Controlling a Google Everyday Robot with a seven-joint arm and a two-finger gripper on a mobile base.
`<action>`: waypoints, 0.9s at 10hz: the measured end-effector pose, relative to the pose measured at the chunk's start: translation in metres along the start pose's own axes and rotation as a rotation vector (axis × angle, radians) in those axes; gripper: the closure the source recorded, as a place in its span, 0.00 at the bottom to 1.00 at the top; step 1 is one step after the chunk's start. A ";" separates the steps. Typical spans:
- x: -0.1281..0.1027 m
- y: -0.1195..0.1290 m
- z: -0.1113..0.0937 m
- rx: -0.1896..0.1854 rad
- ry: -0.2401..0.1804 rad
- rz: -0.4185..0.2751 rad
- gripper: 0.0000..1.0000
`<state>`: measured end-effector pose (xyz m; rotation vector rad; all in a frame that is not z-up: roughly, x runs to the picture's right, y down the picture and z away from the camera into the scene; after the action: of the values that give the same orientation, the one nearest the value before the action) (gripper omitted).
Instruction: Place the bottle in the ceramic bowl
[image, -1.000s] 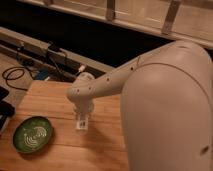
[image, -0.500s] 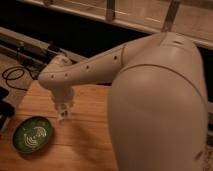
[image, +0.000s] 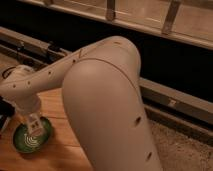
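The dark green ceramic bowl (image: 20, 141) with pale swirl lines sits on the wooden table (image: 54, 105) at the lower left. My gripper (image: 34, 131) hangs from the white arm (image: 45, 82) straight over the bowl's middle. It is shut on the small white bottle (image: 33, 124), which shows faint dark label marks and stands roughly upright. The bottle's lower end is above the bowl's rim. The fingers are largely hidden behind the bottle and wrist. My large white arm housing (image: 110, 110) fills the centre of the view.
A dark object (image: 4, 114) stands at the table's left edge next to the bowl. A black rail with cables (image: 30, 47) runs behind the table. Speckled floor (image: 185, 150) lies to the right.
The gripper has carried the bottle left and toward the front, from the middle of the table to a spot above the bowl. The arm has swung left, uncovering more floor on the right.
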<state>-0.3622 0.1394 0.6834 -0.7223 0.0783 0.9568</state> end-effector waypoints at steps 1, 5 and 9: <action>-0.002 0.008 0.004 -0.017 0.001 -0.014 0.95; -0.002 0.007 0.004 -0.016 0.001 -0.012 0.59; -0.002 0.004 0.003 -0.015 0.000 -0.008 0.22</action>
<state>-0.3676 0.1410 0.6844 -0.7363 0.0684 0.9506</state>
